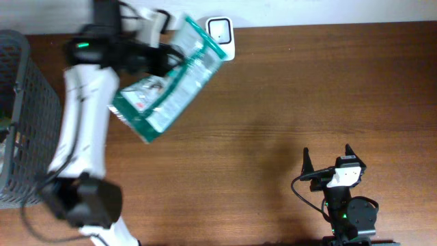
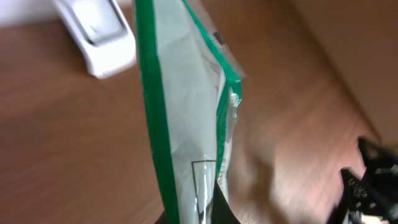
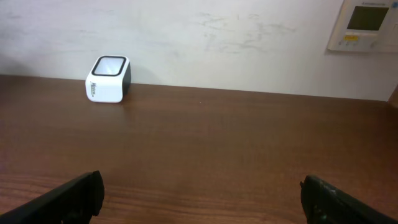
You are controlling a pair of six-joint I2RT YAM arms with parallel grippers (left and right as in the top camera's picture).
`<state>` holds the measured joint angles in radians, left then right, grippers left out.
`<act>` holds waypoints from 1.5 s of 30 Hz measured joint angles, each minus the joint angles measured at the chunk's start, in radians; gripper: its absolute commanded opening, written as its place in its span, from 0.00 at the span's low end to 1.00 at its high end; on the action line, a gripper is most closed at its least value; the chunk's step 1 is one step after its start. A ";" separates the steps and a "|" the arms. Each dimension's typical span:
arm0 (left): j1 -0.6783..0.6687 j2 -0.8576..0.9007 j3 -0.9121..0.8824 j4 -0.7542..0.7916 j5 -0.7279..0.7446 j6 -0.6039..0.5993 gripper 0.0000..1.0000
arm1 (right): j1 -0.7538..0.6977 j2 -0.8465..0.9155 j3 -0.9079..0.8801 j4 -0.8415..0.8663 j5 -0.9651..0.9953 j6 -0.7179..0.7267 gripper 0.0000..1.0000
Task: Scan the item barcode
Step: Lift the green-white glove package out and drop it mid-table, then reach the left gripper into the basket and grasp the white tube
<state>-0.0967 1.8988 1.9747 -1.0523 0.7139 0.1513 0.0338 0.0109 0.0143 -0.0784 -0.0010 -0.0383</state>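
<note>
The item is a green-and-white plastic bag [image 1: 171,85], hanging in the air over the table's back left with my left gripper [image 1: 166,60] shut on it. In the left wrist view the bag [image 2: 180,124] shows edge-on, pinched at the bottom of the frame by my left gripper [image 2: 202,214]. The white barcode scanner [image 1: 220,33] stands at the back edge, just right of the bag's top corner; it also shows in the left wrist view [image 2: 99,31] and the right wrist view [image 3: 107,79]. My right gripper [image 1: 328,160] [image 3: 202,199] is open and empty at the front right.
A dark wire basket [image 1: 20,102] stands at the left edge of the table. The wall [image 3: 249,37] runs behind the scanner, with a white control panel [image 3: 364,25] on it at the right. Bare brown tabletop [image 1: 287,102] lies between the two arms.
</note>
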 measured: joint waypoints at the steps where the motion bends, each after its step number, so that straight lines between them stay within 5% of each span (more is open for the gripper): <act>1: -0.043 0.046 0.000 0.005 -0.006 0.007 0.00 | 0.000 0.000 0.000 0.000 0.000 0.000 0.98; 9: -0.295 0.322 0.000 0.061 -0.027 0.058 0.04 | 0.000 0.000 0.000 0.000 0.000 0.000 0.98; 11: -0.323 0.345 0.000 0.073 -0.040 0.066 0.49 | 0.000 0.000 0.000 0.000 0.000 0.000 0.98; 13: -0.345 0.360 -0.001 0.105 -0.048 0.074 0.69 | 0.000 0.000 0.000 0.000 0.000 0.000 0.98; 17: -0.356 0.369 -0.001 0.153 -0.060 0.075 0.88 | 0.000 0.000 0.000 0.000 0.000 0.000 0.98; 23: -0.336 0.369 0.027 0.125 -0.061 0.077 0.96 | 0.000 0.000 0.000 0.000 0.000 0.000 0.98; 28: -0.213 0.357 0.238 -0.002 -0.061 0.077 0.99 | 0.000 0.000 0.000 0.000 0.000 0.000 0.98; 37: 0.311 0.109 0.414 -0.085 -0.072 0.011 0.99 | 0.000 0.000 0.000 0.000 0.000 0.000 0.98; 45: 0.673 0.082 0.418 -0.167 -0.338 -0.138 1.00 | 0.000 0.000 0.000 0.000 0.000 0.000 0.98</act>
<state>0.5762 1.9804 2.3932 -1.2190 0.3759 0.0135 0.0338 0.0109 0.0143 -0.0784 -0.0010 -0.0383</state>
